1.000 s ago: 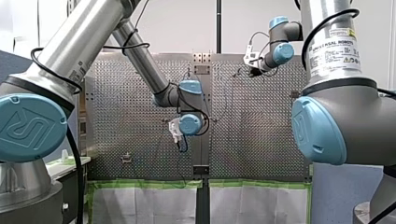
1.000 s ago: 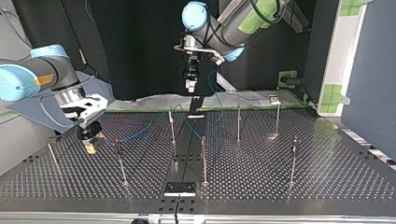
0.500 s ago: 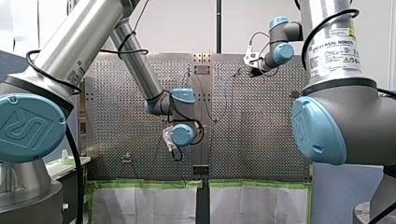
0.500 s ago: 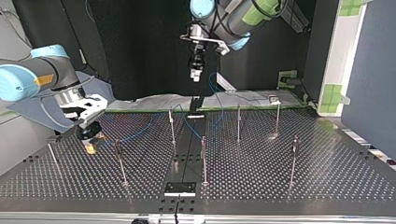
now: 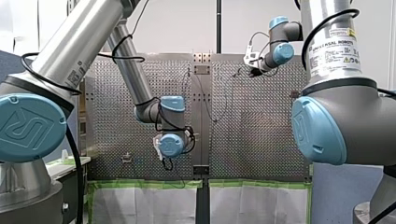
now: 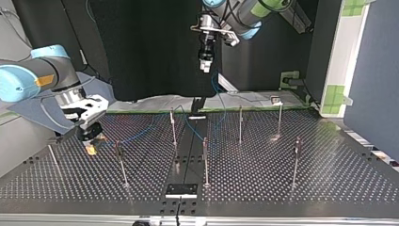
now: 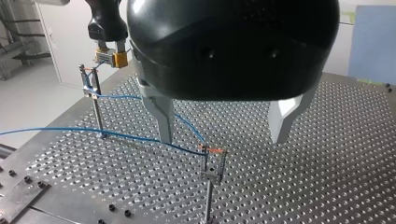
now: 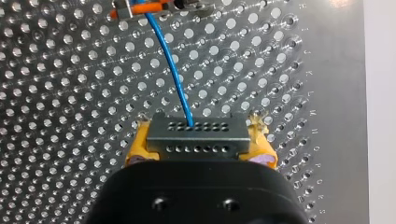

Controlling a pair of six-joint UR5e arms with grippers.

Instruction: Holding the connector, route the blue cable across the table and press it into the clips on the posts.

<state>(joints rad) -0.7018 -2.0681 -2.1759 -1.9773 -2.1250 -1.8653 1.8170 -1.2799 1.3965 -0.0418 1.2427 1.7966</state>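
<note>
My right gripper (image 8: 198,149) is shut on the grey connector (image 8: 197,132), gripped between its yellow pads (image 8: 136,148). The blue cable (image 8: 171,65) leaves the connector and runs to an orange-marked clip (image 8: 140,9) just ahead. In the top view my right gripper (image 6: 90,146) sits low over the table at the left, beside a post (image 6: 121,165). My left gripper (image 7: 224,133) hangs open and holds nothing, high above a post clip (image 7: 212,154) with the cable (image 7: 140,137) lying in it. It shows in the top view (image 6: 205,66), well above the table's far edge.
Several thin posts stand on the perforated table (image 6: 263,179), such as those at the middle (image 6: 205,160) and right (image 6: 296,160). A small black plate (image 6: 181,189) lies at the near edge. Green tape (image 5: 149,183) lines the table edge in the front view.
My left arm has risen and drawn back from the posts, moving up and rightward in the top view, its gripper still open. My right arm has held still with the connector.
</note>
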